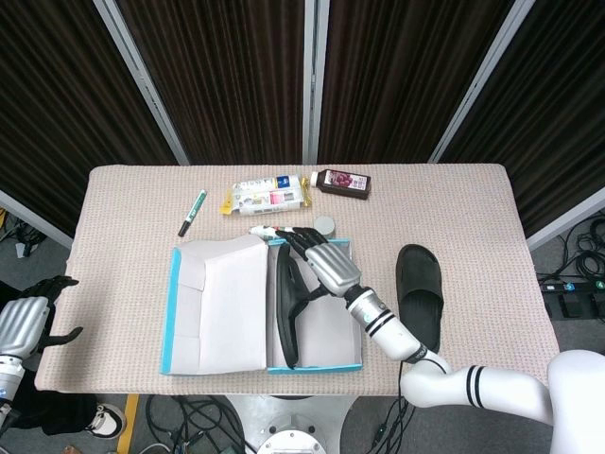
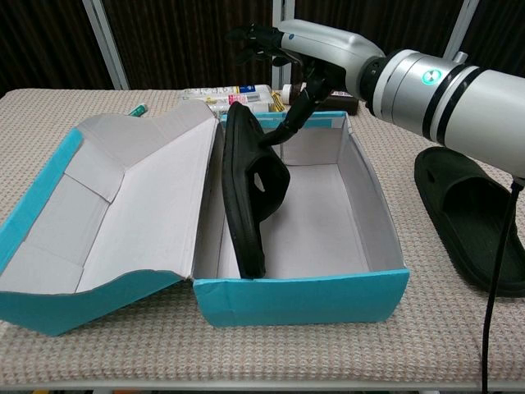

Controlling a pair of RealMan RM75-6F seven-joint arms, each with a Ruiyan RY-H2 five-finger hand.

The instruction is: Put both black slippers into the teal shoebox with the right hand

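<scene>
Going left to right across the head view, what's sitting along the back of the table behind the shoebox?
Green marker → white wipes packet → dark bottle lying on its side.

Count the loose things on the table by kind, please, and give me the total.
Black slippers: 2 (one in the box, one on the table)
Teal shoebox: 1
Green marker: 1
Dark bottle: 1
Wipes packet: 1
Small tube: 1
Grey cap: 1
Total: 8
</scene>
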